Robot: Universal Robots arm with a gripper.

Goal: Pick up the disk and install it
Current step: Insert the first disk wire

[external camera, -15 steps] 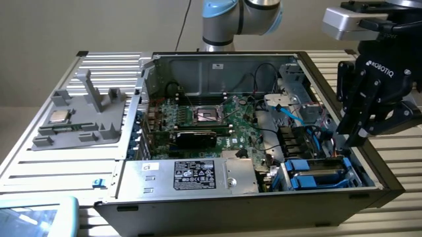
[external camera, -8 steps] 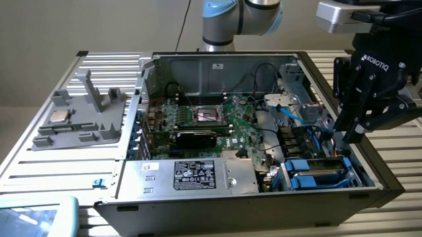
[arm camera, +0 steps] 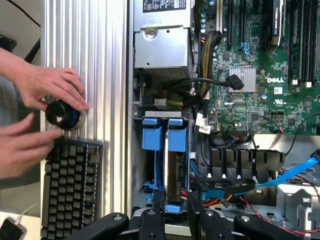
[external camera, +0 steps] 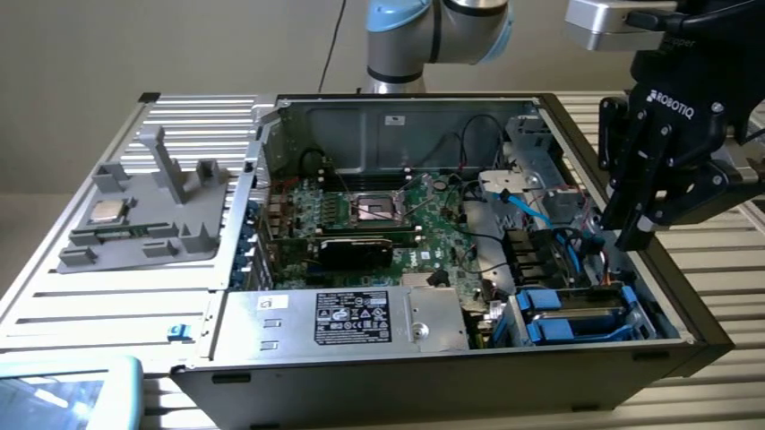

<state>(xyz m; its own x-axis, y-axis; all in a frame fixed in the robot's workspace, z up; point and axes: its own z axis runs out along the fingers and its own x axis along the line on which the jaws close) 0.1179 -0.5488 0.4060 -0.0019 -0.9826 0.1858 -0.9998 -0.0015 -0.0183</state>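
Note:
The disk (arm camera: 175,172) stands on edge in the drive bay at the near right corner of the open computer case, its bright blue frame (arm camera: 176,139) facing up beside a second blue frame (arm camera: 152,137). In the exterior view the blue-framed disk (external camera: 574,313) lies low in that corner. My black gripper (external camera: 646,235) hangs above the case's right wall, higher than the bay and apart from the disk. In the wrist view my gripper (arm camera: 175,222) shows its fingers (arm camera: 151,220) standing apart, at the bottom edge of the picture, with nothing between them.
A grey power supply box (external camera: 347,318) with a black label fills the case's front. The motherboard (external camera: 382,210) and blue cables (external camera: 526,206) lie behind the bay. A processor chip (external camera: 110,212) rests on a grey fixture outside. A person's hands (arm camera: 45,90) hold a black knob (arm camera: 62,114) by a keyboard (arm camera: 70,185).

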